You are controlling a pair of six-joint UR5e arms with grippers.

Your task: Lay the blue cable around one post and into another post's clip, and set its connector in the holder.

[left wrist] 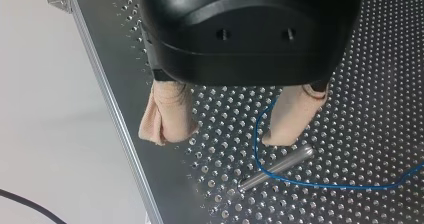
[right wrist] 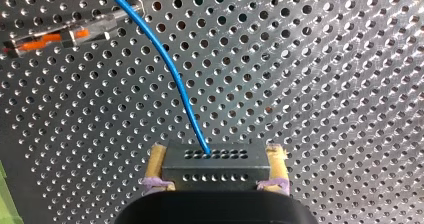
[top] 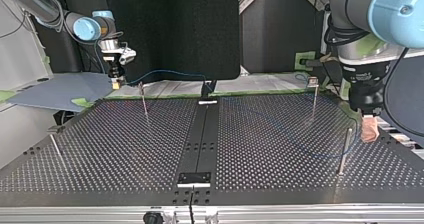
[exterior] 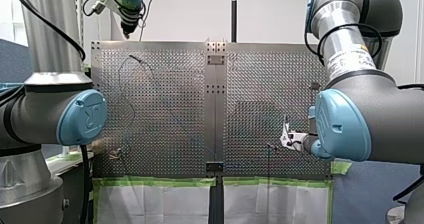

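My right gripper [right wrist: 216,155] is clamped on the dark connector [right wrist: 212,170], its tan pads pressed against the block's two ends. The blue cable [right wrist: 172,69] leaves the connector's holed face and runs out over the perforated table [right wrist: 325,84], passing close by a post with an orange clip [right wrist: 60,38]. In the top view this gripper hangs above the far edge of the table at the view's left, and the cable trails from it toward the middle. My left gripper [left wrist: 220,136] stands with its beige pads [left wrist: 167,119] spread apart and nothing between them, just over the table near its edge. Another stretch of the cable curves past one pad and crosses a plain metal post [left wrist: 277,168] just ahead of the fingers; it seems to bend round that post, though I cannot tell whether the two touch.
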